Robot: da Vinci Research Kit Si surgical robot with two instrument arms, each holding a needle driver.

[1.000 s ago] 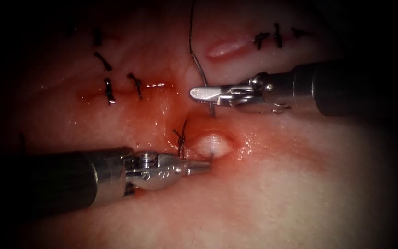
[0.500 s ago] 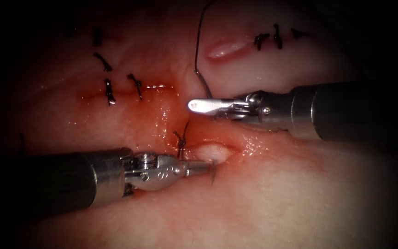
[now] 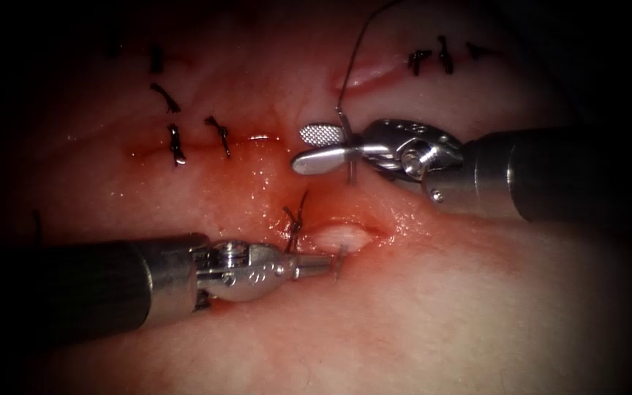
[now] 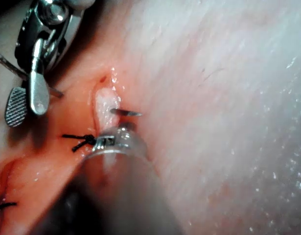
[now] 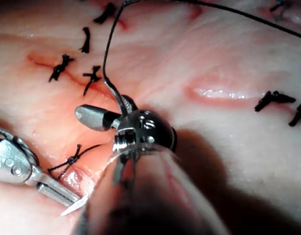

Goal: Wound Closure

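The curved needle [image 3: 351, 172] stands in the tissue [image 3: 433, 307], across the open gap of the cut [image 3: 341, 238]. Its rear part rises between the jaws of my right tool [image 3: 303, 148], which stand open around it without gripping. The needle tip [image 3: 338, 260] pokes out of the gap's near edge, seen closer as needle tip [image 4: 128, 113] and needle tip [image 5: 74, 205]. My left tool [image 3: 327, 265] is shut on nothing and presses the tissue right beside that tip. The thread [image 3: 363, 44] runs up from the needle's rear end.
A knotted stitch [image 3: 295, 219] sits just left of the gap. More dark stitches [image 3: 175, 143] close the cut farther left, and others [image 3: 442, 55] lie at the back right beside a second pale gap [image 3: 363, 73]. Red fluid wets the tissue around the cut.
My right tool moved lower, pushed the needle through, then opened and let go. The needle tip came out at the gap's near edge. The left tool stayed put.
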